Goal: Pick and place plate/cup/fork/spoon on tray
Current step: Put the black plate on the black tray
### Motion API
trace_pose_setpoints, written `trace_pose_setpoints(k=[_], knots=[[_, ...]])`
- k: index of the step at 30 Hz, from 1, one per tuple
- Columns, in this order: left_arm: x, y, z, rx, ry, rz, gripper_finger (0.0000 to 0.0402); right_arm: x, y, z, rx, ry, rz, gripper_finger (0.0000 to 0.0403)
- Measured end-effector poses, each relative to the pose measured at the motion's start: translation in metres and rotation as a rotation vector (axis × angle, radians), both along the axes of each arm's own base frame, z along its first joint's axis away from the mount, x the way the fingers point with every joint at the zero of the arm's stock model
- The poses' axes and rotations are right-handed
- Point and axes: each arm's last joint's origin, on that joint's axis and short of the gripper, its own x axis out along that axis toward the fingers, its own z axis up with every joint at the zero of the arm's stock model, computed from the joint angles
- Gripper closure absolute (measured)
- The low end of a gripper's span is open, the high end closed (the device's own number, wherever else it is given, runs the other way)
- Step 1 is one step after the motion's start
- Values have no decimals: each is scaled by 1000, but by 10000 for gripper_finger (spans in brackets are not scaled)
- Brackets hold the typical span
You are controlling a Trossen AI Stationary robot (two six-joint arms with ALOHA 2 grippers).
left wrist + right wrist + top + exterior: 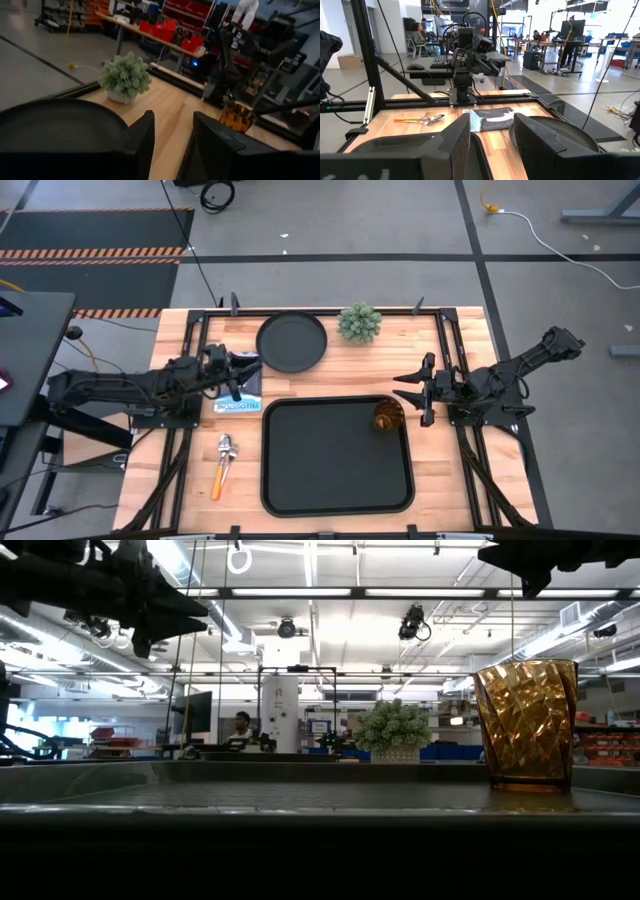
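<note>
Above: left gripper [248, 374] open beside plate [291, 341]; right gripper [408, 389] open (empty) near cup [389, 416] on tray [337, 498].

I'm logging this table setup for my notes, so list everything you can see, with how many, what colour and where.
tray: one, black, front centre of the table.
cup: one, amber, standing in the tray's far right corner.
plate: one, black, on the wood beyond the tray.
fork and spoon: one each, the fork's handle orange, the spoon's bowl silver, lying together on the wood left of the tray.
plant: one, pale green, at the far edge, right of the plate.
booklet: one, blue and white, near the tray's far left corner.
left gripper: one, dark, open, empty, above the booklet near the plate.
right gripper: one, dark, open, empty, beside the cup.
</note>
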Motion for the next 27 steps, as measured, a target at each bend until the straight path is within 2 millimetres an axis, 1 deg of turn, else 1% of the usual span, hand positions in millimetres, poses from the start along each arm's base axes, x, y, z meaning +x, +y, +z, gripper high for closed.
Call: trace_pose_setpoints(k=[5,16,27], knots=[[8,3,-1,-10,48,-32,260,0,0,0,5,-1,1,244],[26,5,3,-9,115,-42,260,0,0,0,6,-1,1,244],[50,8,7,1,190,-49,260,0,1,0,9,-2,20,244]])
